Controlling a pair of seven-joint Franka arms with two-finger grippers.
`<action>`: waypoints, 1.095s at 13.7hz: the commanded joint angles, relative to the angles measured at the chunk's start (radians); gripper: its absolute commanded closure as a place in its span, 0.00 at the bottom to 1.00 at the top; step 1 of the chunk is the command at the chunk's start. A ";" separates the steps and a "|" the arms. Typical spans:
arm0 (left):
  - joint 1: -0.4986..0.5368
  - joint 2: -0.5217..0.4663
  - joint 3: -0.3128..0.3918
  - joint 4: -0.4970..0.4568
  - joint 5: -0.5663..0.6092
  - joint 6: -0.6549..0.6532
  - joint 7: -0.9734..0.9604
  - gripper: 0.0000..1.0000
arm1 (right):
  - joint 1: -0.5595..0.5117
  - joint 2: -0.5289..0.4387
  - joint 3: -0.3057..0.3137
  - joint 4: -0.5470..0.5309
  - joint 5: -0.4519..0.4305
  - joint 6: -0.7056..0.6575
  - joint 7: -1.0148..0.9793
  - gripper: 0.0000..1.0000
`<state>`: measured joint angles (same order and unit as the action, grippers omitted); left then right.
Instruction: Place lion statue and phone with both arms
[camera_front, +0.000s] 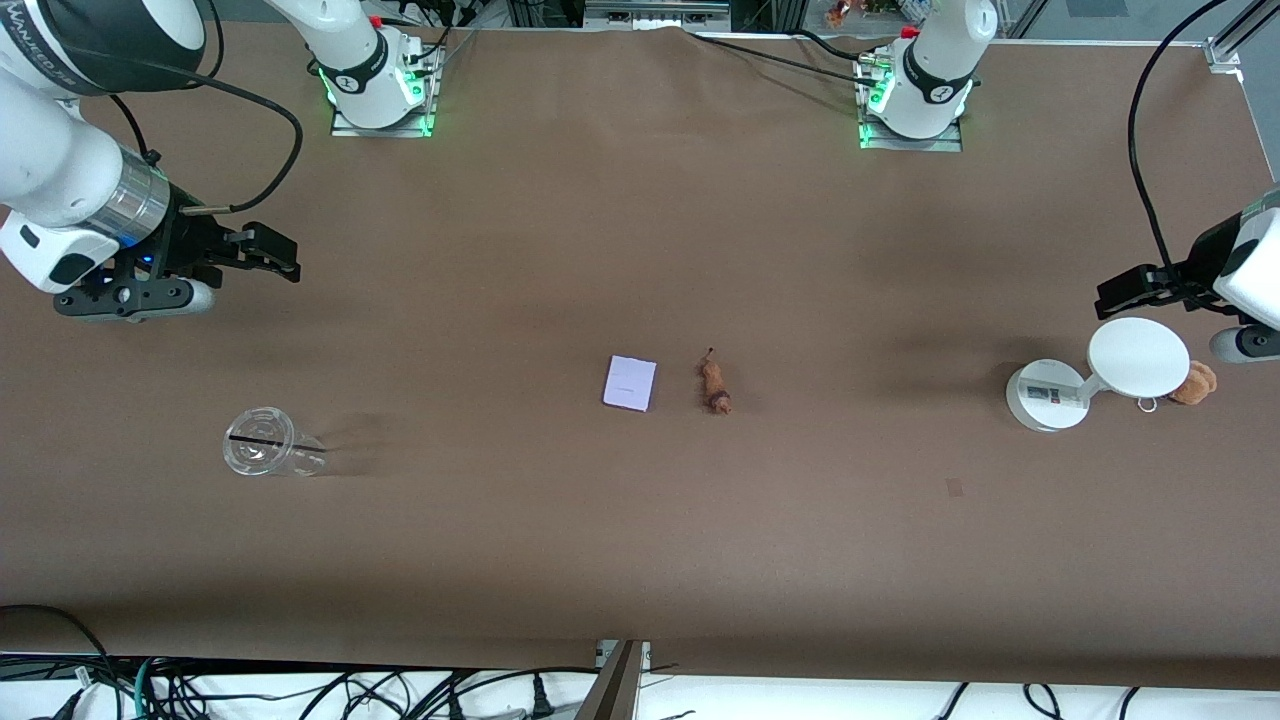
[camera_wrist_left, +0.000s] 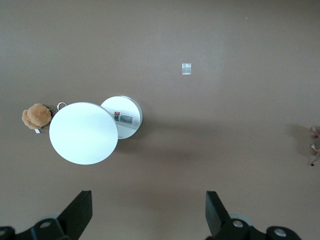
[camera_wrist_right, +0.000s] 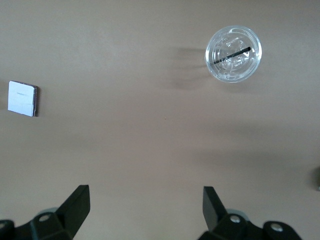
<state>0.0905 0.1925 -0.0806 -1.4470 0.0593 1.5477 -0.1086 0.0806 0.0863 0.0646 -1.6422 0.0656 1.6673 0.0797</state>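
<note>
The phone (camera_front: 630, 383) and lion (camera_front: 714, 383) lie side by side mid-surface (camera_front: 640, 520), apart, the lion toward the left arm's end. The left hand (camera_front: 1130, 290) hangs spread over the stand (camera_front: 1100, 375); the right hand (camera_front: 265, 250), spread too, waits above bare surface, holding nothing.

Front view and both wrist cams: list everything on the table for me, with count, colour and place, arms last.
phone: one, pale lavender-white, mid-table, flat.
lion statue: one, brown-orange, beside the phone, toward the left arm's end.
clear cup: one, transparent with a dark straw, toward the right arm's end.
round-disc stand: one, white, toward the left arm's end.
plush: one, orange-brown with a metal ring, beside the stand.
table: one, brown.
left gripper: open, over the table by the stand.
right gripper: open, over bare table near its end.
</note>
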 joint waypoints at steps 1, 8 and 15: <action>-0.005 0.018 0.001 0.030 0.007 -0.009 0.020 0.00 | -0.013 -0.022 0.014 -0.019 -0.009 0.005 0.008 0.00; -0.017 0.019 -0.001 0.028 0.007 -0.009 0.012 0.00 | -0.013 -0.022 0.014 -0.019 -0.009 0.005 0.008 0.00; -0.037 0.034 -0.004 0.027 -0.047 -0.008 -0.066 0.00 | -0.013 -0.022 0.015 -0.019 -0.009 0.005 0.008 0.00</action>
<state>0.0728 0.2101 -0.0835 -1.4466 0.0294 1.5477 -0.1355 0.0806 0.0863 0.0646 -1.6422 0.0656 1.6673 0.0798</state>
